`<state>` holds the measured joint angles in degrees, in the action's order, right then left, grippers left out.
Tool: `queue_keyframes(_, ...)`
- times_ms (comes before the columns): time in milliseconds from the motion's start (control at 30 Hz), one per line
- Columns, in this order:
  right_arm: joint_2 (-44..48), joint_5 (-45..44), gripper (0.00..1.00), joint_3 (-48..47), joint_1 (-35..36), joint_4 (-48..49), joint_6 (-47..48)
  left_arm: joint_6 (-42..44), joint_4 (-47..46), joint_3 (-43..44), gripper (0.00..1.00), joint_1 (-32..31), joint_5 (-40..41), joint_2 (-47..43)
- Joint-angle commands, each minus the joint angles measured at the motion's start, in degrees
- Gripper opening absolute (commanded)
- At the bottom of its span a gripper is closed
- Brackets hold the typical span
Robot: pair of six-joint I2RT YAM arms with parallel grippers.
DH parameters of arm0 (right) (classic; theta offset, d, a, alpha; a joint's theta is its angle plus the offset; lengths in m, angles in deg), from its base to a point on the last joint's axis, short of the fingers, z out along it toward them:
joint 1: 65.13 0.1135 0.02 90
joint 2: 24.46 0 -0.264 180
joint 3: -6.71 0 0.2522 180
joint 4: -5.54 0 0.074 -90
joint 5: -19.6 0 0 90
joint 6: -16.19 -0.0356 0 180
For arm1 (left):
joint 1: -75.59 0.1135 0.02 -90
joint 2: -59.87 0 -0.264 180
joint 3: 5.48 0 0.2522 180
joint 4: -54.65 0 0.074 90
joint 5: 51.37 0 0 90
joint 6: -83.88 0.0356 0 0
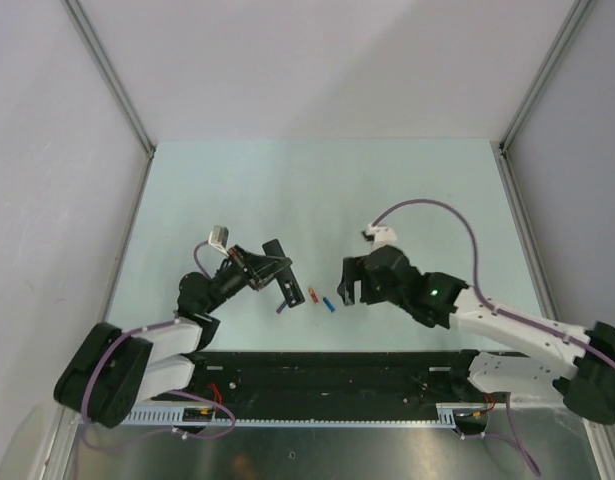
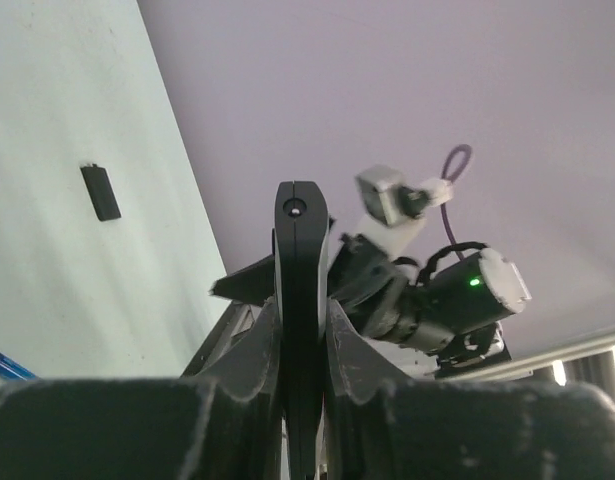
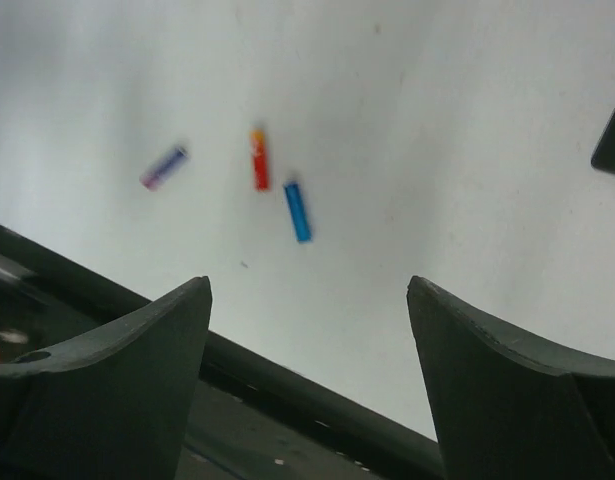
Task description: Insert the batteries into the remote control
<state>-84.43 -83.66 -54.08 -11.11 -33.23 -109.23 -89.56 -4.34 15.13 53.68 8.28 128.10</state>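
The remote control (image 2: 302, 250) is being held roughly flat above the table (image 1: 407, 200), pinched between the closed fingers of the left gripper (image 2: 303, 315), probably so as to offer its battery bay to the other arm. The right gripper (image 3: 307, 285) is hovering with its jaws spread wide and gripping nothing, seemingly lining up a pick. The bright blue battery (image 3: 298, 211) is lying just ahead of their gap, with the red-orange battery (image 3: 259, 158) and purple-blue battery (image 3: 164, 167) beyond it, all mid-table toward the near edge.

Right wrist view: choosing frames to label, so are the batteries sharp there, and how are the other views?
Right wrist: purple-blue battery smeared, red-orange battery and bright blue battery soft. Left wrist: remote control dark, bright glare bottom right. Top external: evenly lit.
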Motion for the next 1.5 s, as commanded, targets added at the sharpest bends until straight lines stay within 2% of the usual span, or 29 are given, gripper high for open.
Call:
queue_keyframes(0, -4.8, -9.4, 0.84, 2.5, 5.6, 2.2, 6.8, 3.5, 6.3, -2.6, 0.00, 0.7, -3.8, -8.2)
queue_keyframes(200, -8.5, -6.3, 0.70, 6.4, 5.3, 10.2, 7.7, 5.7, 13.6, -5.1, 0.00, 1.1, -5.9, -15.6)
queue_keyframes(267, -9.6, -4.5, 0.59, 6.7, 5.6, 13.1, 8.8, 6.5, 15.3, -5.5, 0.00, 1.3, -6.1, -18.1)
queue_keyframes(300, -10.6, -3.9, 0.48, 6.7, 5.6, 14.1, 9.2, 6.7, 16.4, -6.0, 0.00, 1.4, -6.0, -18.9)
queue_keyframes(333, -11.1, -3.3, 0.42, 6.7, 5.7, 16.1, 9.9, 6.7, 16.8, -6.2, 0.00, 1.8, -6.1, -19.4)
queue_keyframes(467, -13.4, -0.9, 0.35, 7.6, 6.0, 21.4, 12.6, 6.5, 17.7, -6.4, 0.00, 2.4, -6.9, -22.3)
queue_keyframes(533, -15.1, 0.1, 0.37, 7.4, 5.7, 22.8, 13.0, 6.4, 17.9, -6.4, 0.00, 2.6, -6.9, -23.2)
queue_keyframes(633, -17.2, 0.9, 0.46, 6.9, 5.4, 22.8, 13.5, 5.9, 18.4, -8.6, 0.00, 2.8, -7.3, -25.0)
queue_keyframes(867, -19.2, 0.7, 0.54, 5.9, 5.4, 22.7, 14.8, 5.0, 19.0, -10.7, 0.00, 3.5, -7.4, -27.7)
queue_keyframes(1100, -24.0, 1.0, 0.54, 2.9, 6.0, 20.5, 17.3, 5.1, 19.5, -11.2, 0.00, 3.6, -7.1, -28.8)
queue_keyframes(1467, -30.1, 1.2, 0.47, -1.8, 5.8, 18.6, 19.2, 5.1, 19.8, -11.7, 0.00, 3.6, -7.5, -29.6)
